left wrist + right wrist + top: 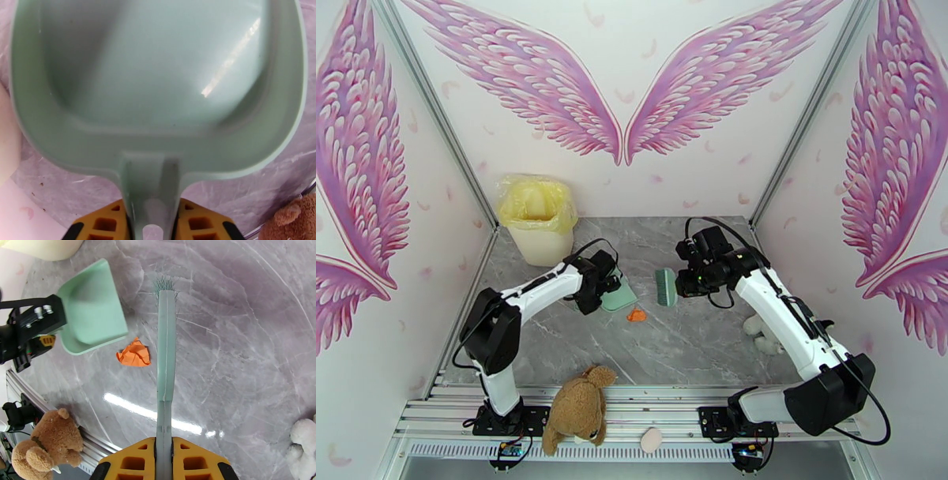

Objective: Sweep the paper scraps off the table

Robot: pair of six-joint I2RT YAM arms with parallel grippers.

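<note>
1. My left gripper was clamped on the handle of the mint-green dustpan, with a yellow finger pressed to each side of the handle.
2. My right gripper was closed tight on the handle of the green brush. The brush reached straight out from the fingers, its bristles at the far end.
3. One orange paper scrap, a crumpled wad, lay on the grey marble bench.
4. In the right wrist view the scrap sat just to the left of the brush's back, about halfway along it. A thin strip of bench showed between the two.
5. In that same view the dustpan was up and to the left of the scrap. Its nearest corner was close to the scrap but not touching it.
6. From the top camera the scrap lay between my two grippers and a little nearer my bases than either tool.
7. I could not tell whether the bristles touched the bench.
8. A brown plush toy sat on the metal rails at the near edge, between my bases.
9. A white plush toy lay beside my right arm.
10. A bin lined with a yellow bag stood in the far left corner.
</note>
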